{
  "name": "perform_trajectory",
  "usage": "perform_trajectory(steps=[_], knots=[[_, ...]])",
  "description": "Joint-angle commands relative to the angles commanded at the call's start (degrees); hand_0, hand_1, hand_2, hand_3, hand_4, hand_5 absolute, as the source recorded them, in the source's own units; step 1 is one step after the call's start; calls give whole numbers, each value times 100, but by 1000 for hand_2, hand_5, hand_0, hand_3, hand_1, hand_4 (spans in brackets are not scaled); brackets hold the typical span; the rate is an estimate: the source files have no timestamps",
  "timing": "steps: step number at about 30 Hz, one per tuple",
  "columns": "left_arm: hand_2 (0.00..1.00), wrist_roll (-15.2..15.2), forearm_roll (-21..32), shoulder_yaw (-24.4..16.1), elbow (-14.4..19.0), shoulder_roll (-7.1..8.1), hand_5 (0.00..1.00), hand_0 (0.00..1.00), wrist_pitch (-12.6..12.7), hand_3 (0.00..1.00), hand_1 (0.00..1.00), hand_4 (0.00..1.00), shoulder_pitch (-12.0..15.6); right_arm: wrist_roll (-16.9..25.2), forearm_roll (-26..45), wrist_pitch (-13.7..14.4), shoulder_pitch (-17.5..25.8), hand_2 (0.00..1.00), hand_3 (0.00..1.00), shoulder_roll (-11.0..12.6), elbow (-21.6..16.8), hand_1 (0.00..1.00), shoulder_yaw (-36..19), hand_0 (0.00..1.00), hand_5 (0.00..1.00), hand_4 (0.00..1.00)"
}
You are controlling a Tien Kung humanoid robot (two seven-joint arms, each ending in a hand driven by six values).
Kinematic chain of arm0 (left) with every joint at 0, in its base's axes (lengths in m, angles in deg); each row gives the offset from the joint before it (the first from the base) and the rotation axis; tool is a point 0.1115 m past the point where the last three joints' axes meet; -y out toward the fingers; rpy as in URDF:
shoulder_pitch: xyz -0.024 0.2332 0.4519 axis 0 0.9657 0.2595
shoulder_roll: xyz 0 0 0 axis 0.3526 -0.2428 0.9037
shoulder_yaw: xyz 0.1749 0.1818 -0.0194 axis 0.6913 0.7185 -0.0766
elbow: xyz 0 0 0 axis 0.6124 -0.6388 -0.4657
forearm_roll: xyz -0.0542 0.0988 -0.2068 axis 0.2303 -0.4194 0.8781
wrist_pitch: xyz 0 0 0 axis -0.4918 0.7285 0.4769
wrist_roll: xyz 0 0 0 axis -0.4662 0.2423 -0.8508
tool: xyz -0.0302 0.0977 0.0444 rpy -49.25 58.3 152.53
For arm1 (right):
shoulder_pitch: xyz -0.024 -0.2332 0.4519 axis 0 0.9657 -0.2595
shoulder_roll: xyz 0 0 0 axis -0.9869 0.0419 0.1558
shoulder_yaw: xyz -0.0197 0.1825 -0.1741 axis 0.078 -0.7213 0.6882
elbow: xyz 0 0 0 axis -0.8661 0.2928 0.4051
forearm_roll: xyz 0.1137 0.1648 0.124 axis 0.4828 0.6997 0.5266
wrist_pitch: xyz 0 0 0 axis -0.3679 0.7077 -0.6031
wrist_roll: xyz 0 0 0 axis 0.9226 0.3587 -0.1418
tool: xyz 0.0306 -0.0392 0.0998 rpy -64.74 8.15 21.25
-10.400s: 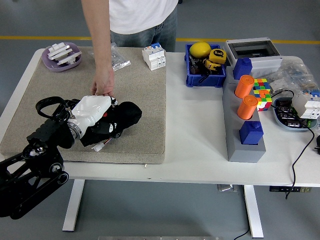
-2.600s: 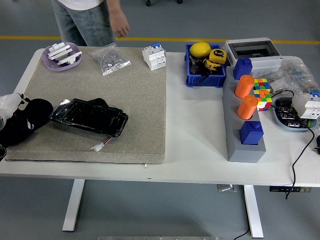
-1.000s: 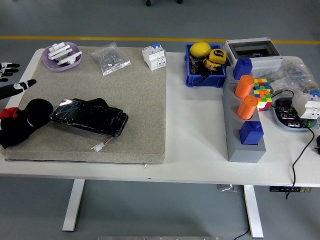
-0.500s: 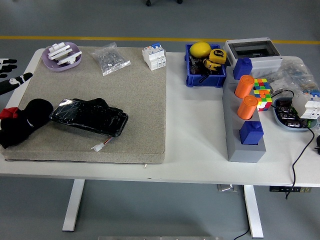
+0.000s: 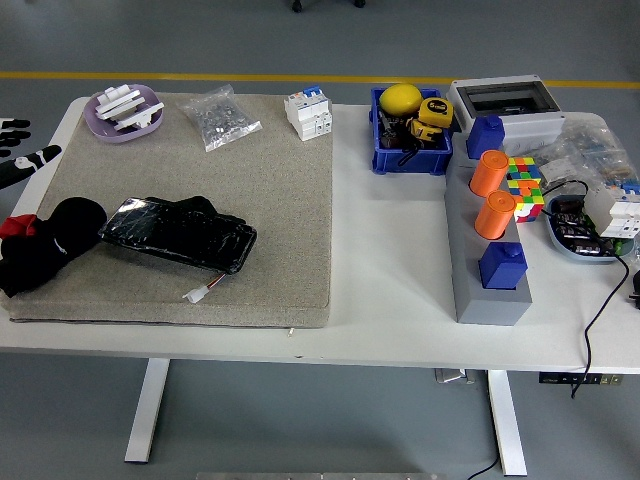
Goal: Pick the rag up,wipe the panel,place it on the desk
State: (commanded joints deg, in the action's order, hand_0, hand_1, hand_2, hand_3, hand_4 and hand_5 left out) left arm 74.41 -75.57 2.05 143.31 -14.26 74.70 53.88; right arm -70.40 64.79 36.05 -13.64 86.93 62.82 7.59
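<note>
Black rag (image 5: 42, 255) lies bunched at the left edge of the beige mat (image 5: 280, 200), touching the near-left corner of the black panel (image 5: 178, 232), partly hanging toward the table's (image 5: 390, 290) left side. Left hand (image 5: 22, 155) shows only at the picture's left edge, fingers spread, holding nothing, well apart from the rag. Right hand not in view.

Judged: rag looks set down, task near done.

Risks: rag sits close to the mat and table edge, so a brush from the arm could drag it off. Panel has a small white connector (image 5: 198, 292) on a lead at its near side; a snag there would shift the panel.

Writing: yellow tape measure (image 5: 433, 112) in the blue bin (image 5: 410, 160) has a label, too small to read. No other legible print.
</note>
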Motion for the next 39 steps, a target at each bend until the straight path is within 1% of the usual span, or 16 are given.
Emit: perform_trajectory(steps=[10,24,39], knots=[[755,46,-72,-2,-36,8,522,800,-34,752,794,998,-3,1,-3,1,5,691,723,-4,-4,657,-3,755,609,998],[755,61,-92,-12,-44,-22,523,803,-59,752,797,998,-3,-2,9,4,25,691,723,-22,1,657,1,757,612,998],[760,131,-276,1,-57,-31,519,812,-103,752,802,998,-10,-2,6,4,32,691,724,-27,-2,657,2,757,614,998]])
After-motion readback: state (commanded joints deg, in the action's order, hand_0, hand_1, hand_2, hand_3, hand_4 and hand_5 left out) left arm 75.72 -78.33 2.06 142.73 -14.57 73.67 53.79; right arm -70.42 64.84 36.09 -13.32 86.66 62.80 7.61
